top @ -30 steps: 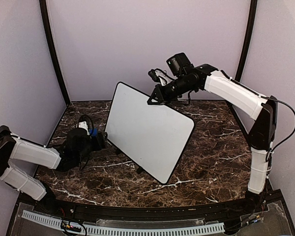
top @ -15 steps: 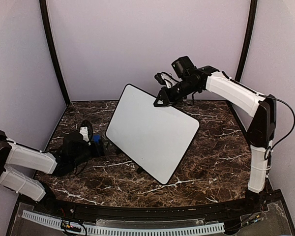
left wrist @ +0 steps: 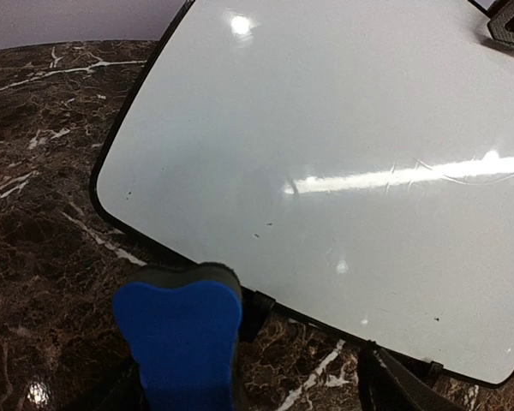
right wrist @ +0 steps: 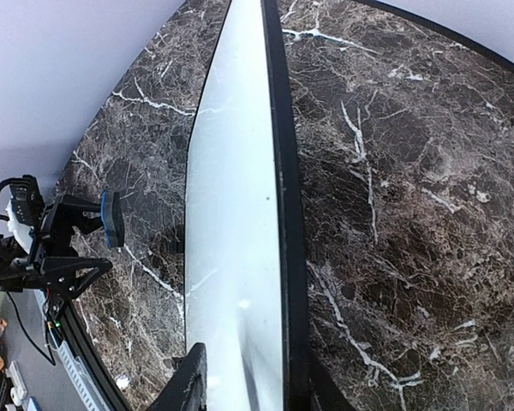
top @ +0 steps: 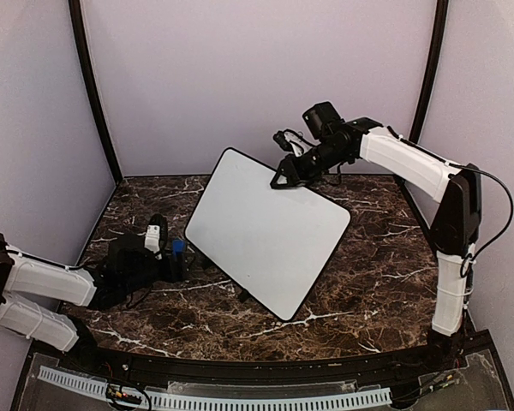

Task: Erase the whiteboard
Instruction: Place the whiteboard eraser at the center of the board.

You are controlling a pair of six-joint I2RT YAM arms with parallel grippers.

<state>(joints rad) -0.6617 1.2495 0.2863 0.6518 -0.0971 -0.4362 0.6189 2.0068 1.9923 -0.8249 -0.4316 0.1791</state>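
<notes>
Starting at the left gripper (left wrist: pixel 278 381): jaws spread wide, blue eraser (left wrist: pixel 178 338) riding on one finger, bare table (left wrist: pixel 34 257) showing in the gap to the other. No telling how it's fixed on there. Parked low, right beside the lower left edge of the whiteboard (left wrist: pixel 325 154); touching or not, hard to call.

Whiteboard itself: propped up at a tilt in the middle of the table, resting on little black feet (left wrist: pixel 257 310) along the bottom edge. Looks basically clean, no writing to spot, just a few tiny dark specks (left wrist: pixel 257 232).

Over at the right gripper (top: pixel 282 178): straddling the top edge of the board, one finger either side. Clamped or slack? Can't say from the wrist view.

Stuff to worry about, purely guessing:
- Pushing the eraser into a tilted board with a loose hold up top = tipping it backwards or skidding it on those feet.
- Letting go up top altogether: same deal, nothing bracing it.
- Wiping with jaws that wide: might drag the bare finger across the face or snag the black rim instead of the eraser.
- Knocking the eraser off sideways, given no visible pinch on it.
</notes>
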